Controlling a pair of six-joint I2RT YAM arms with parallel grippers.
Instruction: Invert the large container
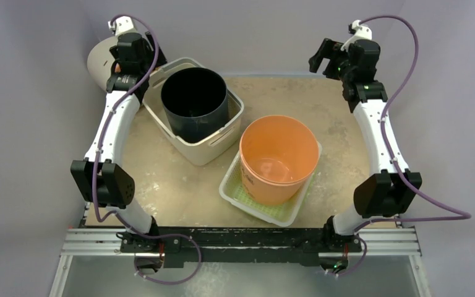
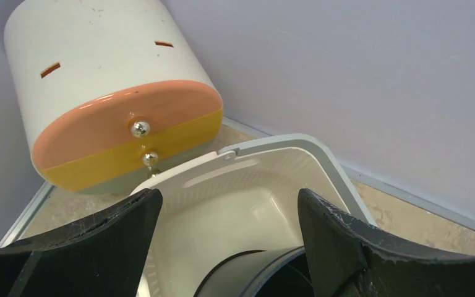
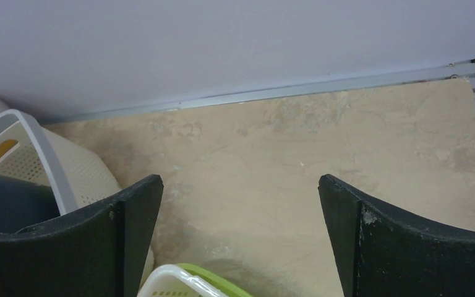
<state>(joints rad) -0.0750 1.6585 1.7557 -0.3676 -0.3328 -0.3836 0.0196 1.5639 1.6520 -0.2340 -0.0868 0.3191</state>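
The large container (image 1: pixel 213 148) stands upright, mouth up, on the far left part of the table (image 1: pixel 179 185), with a black bucket (image 1: pixel 195 99) standing inside it. Above its far left corner hangs the left gripper (image 2: pixel 229 198), jaws spread wide and holding nothing, with a white drum (image 2: pixel 111 74) lying on its side just behind. To the container's near right an orange bucket (image 1: pixel 278 158) sits in a white perforated basket (image 1: pixel 266 210), and the right gripper (image 3: pixel 240 182) hangs over bare table at the far right, jaws wide apart and empty.

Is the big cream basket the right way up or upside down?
Right way up. The large container has its opening facing upward, and a black bin stands inside it, so it has not been turned over yet.
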